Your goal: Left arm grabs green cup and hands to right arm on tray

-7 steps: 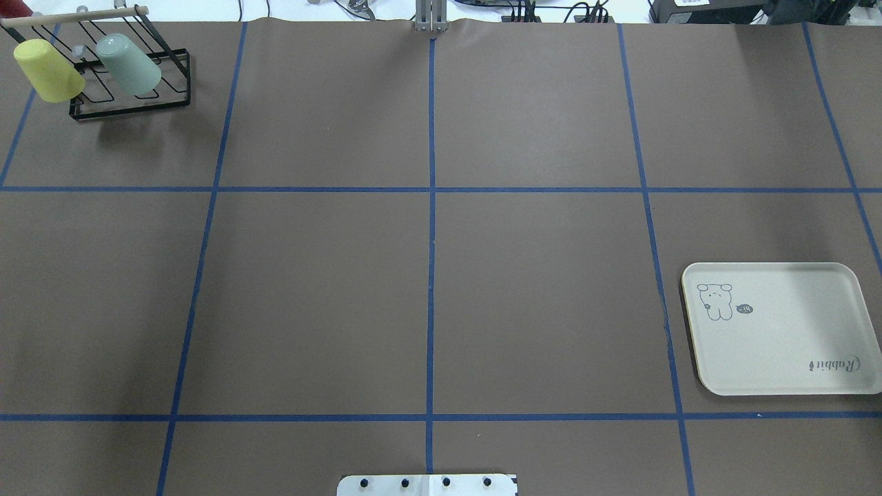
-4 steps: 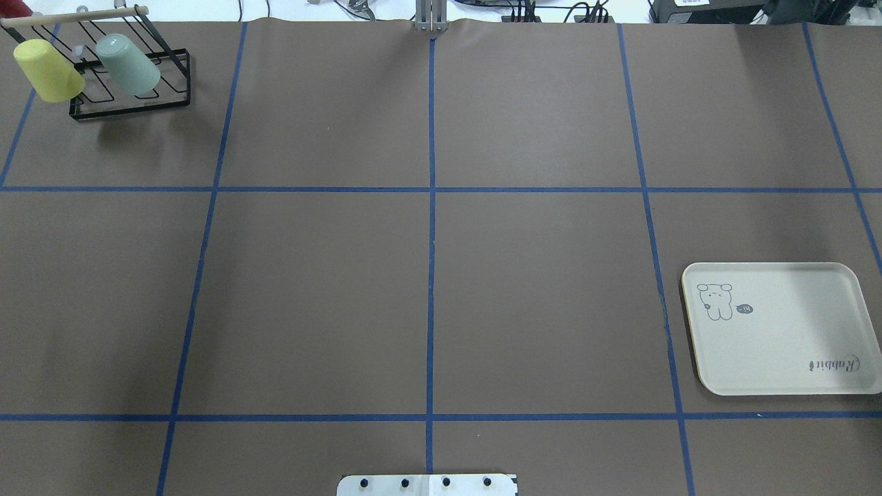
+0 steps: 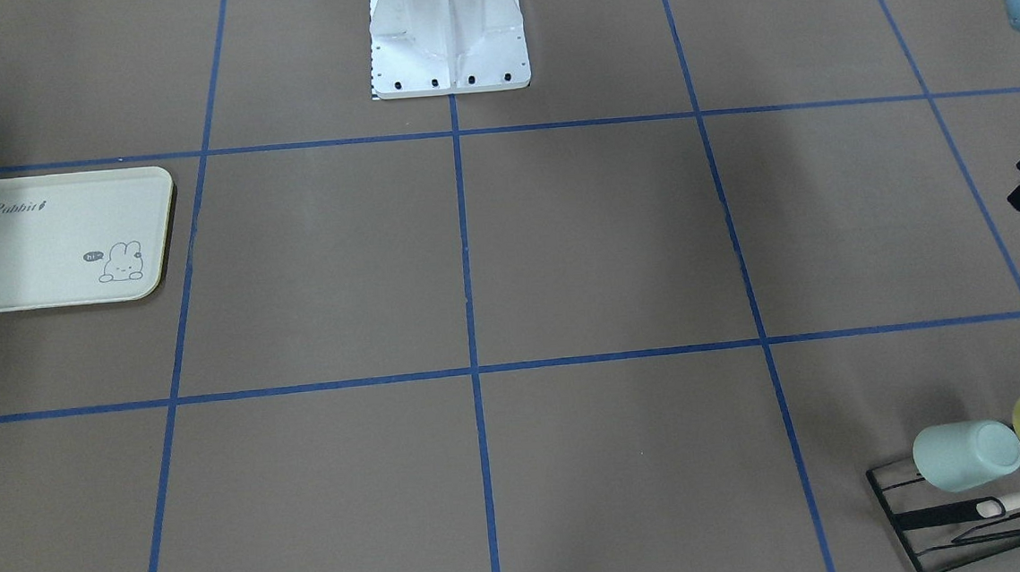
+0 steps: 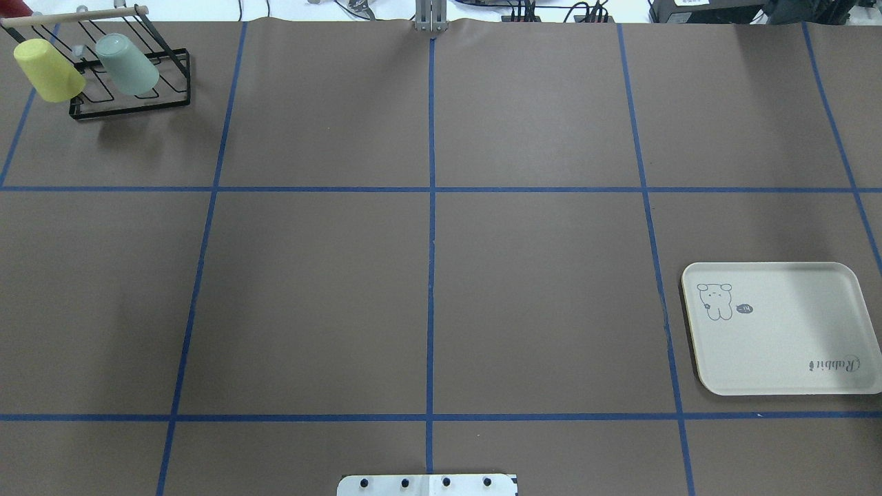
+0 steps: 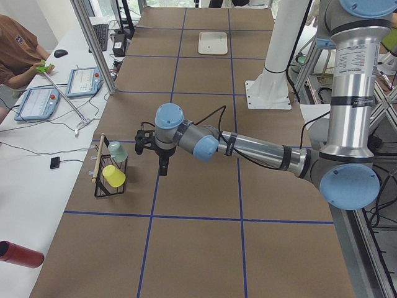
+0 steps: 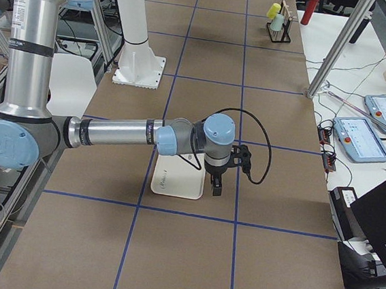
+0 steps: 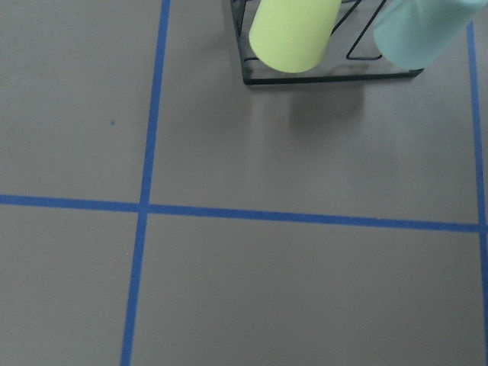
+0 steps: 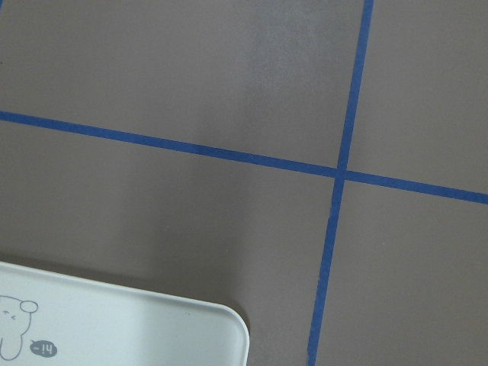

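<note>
The pale green cup (image 4: 127, 65) hangs tilted on the black wire rack (image 4: 131, 110) at the table's far left corner, beside a yellow cup (image 4: 48, 70). It also shows in the front-facing view (image 3: 966, 456) and at the top right of the left wrist view (image 7: 423, 30). The left gripper (image 5: 162, 166) hovers over the table a short way from the rack on the robot's side, fingers pointing down; it is open. The cream Rabbit tray (image 4: 778, 331) lies bare at the near right. The right gripper (image 6: 215, 184) hovers by the tray's edge (image 6: 175, 184); it is open.
The brown table is marked with a blue tape grid. The robot's white base plate (image 4: 427, 486) sits at the near middle edge. A red cylinder (image 5: 18, 254) lies off the table beyond the rack. An operator (image 5: 18, 56) sits at a side desk.
</note>
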### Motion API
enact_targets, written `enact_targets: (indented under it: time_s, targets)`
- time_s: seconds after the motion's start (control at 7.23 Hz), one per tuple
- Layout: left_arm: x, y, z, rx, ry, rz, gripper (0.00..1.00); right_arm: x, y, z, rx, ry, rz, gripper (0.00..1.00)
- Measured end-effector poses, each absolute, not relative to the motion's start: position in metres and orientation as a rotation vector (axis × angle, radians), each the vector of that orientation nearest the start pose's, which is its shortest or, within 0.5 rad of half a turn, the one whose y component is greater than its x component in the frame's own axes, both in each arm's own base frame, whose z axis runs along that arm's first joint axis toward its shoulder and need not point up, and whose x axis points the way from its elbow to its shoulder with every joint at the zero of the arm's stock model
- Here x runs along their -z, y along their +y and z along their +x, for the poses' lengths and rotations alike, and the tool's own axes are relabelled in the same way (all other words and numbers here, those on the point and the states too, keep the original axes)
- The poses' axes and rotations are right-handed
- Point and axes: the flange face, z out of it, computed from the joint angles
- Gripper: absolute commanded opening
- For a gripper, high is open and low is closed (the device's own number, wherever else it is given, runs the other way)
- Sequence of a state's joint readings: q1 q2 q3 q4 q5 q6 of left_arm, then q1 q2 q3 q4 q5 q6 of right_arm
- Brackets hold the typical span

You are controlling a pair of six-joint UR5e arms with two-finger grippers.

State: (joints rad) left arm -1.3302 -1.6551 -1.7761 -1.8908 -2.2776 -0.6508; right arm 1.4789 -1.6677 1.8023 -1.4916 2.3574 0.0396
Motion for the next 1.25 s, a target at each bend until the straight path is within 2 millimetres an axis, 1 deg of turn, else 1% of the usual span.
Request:
enact_targets:
  time_s: [0.14, 0.28, 0.55, 0.69, 0.83, 0.97, 1.11, 1.25]
  targets:
    - [-0.457, -0.559, 0.080, 0.176, 0.839, 0.273, 0.99, -0.580, -0.465, 0.017, 0.139, -0.794, 0.150, 1.00]
    - [-0.443, -0.581, 0.100, 0.182, 0.803, 0.308, 0.99, -0.580, -0.465, 0.015, 0.143, -0.793, 0.148, 1.00]
    - [-0.425, -0.630, 0.138, 0.190, 0.764, 0.327, 0.99, -0.580, -0.466, 0.013, 0.147, -0.792, 0.146, 1.00]
    - [-0.419, -0.649, 0.158, 0.201, 0.757, 0.319, 0.99, -0.580, -0.466, 0.012, 0.149, -0.792, 0.146, 1.00]
    - [-0.418, -0.660, 0.179, 0.227, 0.734, 0.313, 0.99, -0.580, -0.467, 0.012, 0.151, -0.792, 0.147, 1.00]
    - [-0.419, -0.665, 0.199, 0.253, 0.703, 0.319, 0.99, -0.579, -0.467, 0.011, 0.152, -0.792, 0.149, 1.00]
    - [-0.422, -0.668, 0.210, 0.266, 0.684, 0.321, 0.99, -0.578, -0.468, 0.011, 0.153, -0.792, 0.151, 1.00]
    - [-0.427, -0.673, 0.215, 0.272, 0.675, 0.324, 0.99, -0.578, -0.468, 0.011, 0.153, -0.792, 0.151, 1.00]
